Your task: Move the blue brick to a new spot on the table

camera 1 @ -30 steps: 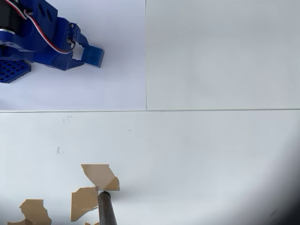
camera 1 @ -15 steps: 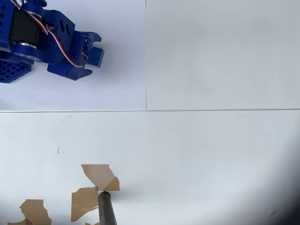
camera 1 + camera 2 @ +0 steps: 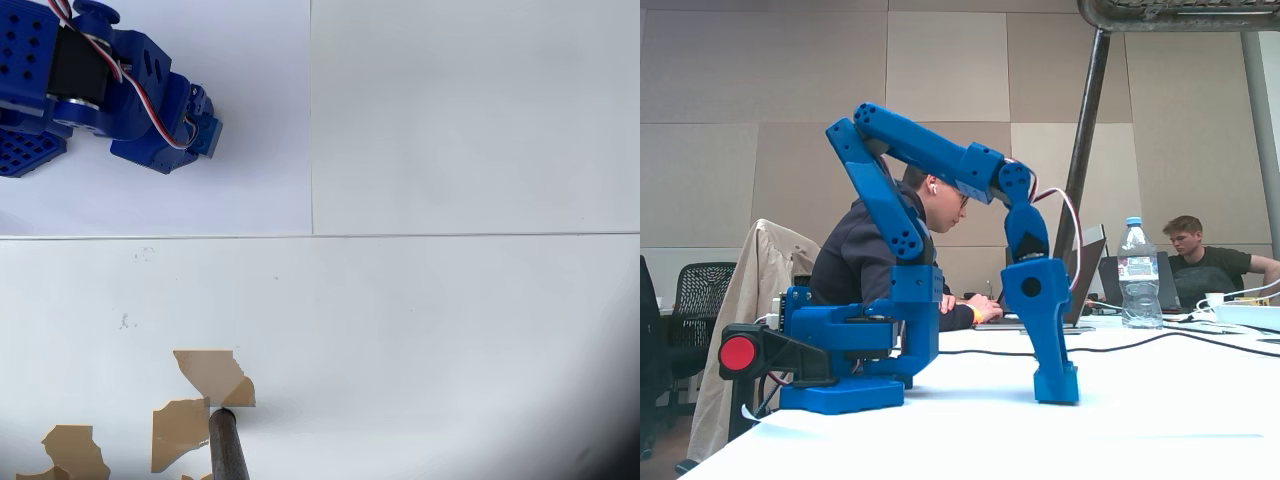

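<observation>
White and broad, the bench point(image 3: 450, 330) fills the overhead view, with a paler sheet point(image 3: 250, 190) at its upper left and tan peeled patches point(image 3: 210, 375) near the bottom edge. On that sheet stands the blue arm point(image 3: 940, 160), bent over so its tip meets the surface in the fixed view. The pincer point(image 3: 200, 132) points straight down at the sheet's upper part, its fingers pinching the brick point(image 3: 208, 135), which peeks out just right of the wrist, well apart from the patches.
</observation>
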